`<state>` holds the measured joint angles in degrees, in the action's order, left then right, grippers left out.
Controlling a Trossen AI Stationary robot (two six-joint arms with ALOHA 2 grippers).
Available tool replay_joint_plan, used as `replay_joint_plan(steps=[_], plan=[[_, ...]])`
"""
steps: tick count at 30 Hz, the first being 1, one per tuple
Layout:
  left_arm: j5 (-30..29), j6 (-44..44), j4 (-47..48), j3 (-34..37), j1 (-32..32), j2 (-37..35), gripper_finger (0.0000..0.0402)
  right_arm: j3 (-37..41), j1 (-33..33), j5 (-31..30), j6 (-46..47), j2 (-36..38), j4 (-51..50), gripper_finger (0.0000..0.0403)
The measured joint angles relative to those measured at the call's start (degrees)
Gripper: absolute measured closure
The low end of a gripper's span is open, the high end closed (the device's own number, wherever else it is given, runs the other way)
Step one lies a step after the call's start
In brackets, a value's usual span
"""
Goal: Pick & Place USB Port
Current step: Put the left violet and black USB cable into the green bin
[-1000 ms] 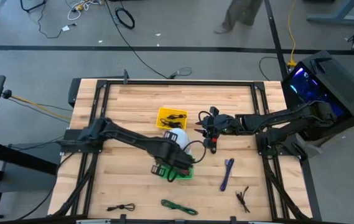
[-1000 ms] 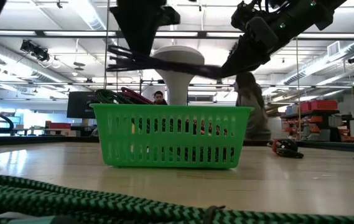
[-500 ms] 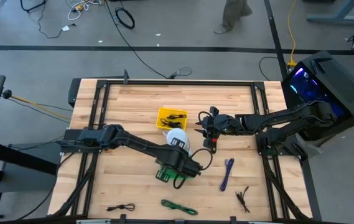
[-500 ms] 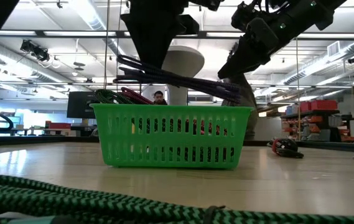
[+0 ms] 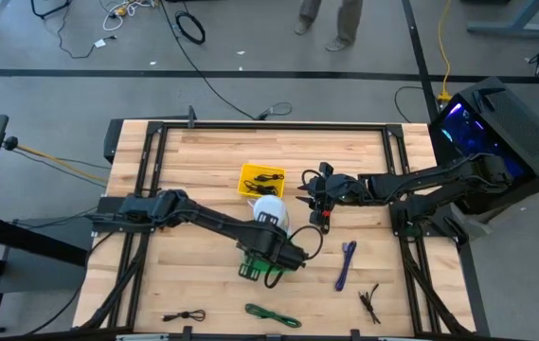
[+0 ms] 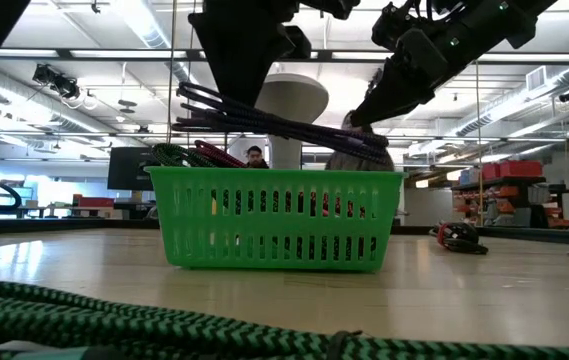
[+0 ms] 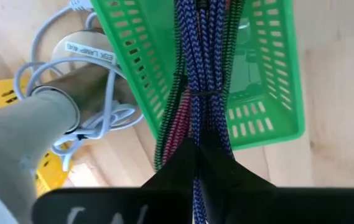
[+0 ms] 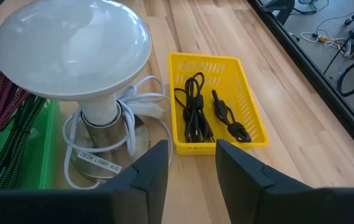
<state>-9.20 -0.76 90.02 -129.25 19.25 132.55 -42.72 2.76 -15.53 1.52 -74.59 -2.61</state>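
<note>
Fingers of your left gripper (image 7: 196,163) pinch a purple strap (image 7: 203,62) over the green basket (image 7: 284,81). Your right gripper (image 8: 192,165) hangs open, empty, near the yellow tray (image 8: 251,124). Bare table lies beneath it.

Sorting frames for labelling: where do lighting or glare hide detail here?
Low view: backlit by ceiling lights, the left gripper, clamping the purple strap over the green basket, and the open right gripper by the white lamp read as black shapes. Right wrist view: soft glare on its shade. High view: evenly lit.
</note>
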Motion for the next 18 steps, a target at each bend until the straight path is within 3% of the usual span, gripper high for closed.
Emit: replay_joint_plan(steps=[18], plan=[[4.23, -2.52, 0.06, 3.34, 0.66, -0.04, 0.0397, 0.0, 0.0, 0.02, -0.02, 0.0, -0.03, 0.0268]])
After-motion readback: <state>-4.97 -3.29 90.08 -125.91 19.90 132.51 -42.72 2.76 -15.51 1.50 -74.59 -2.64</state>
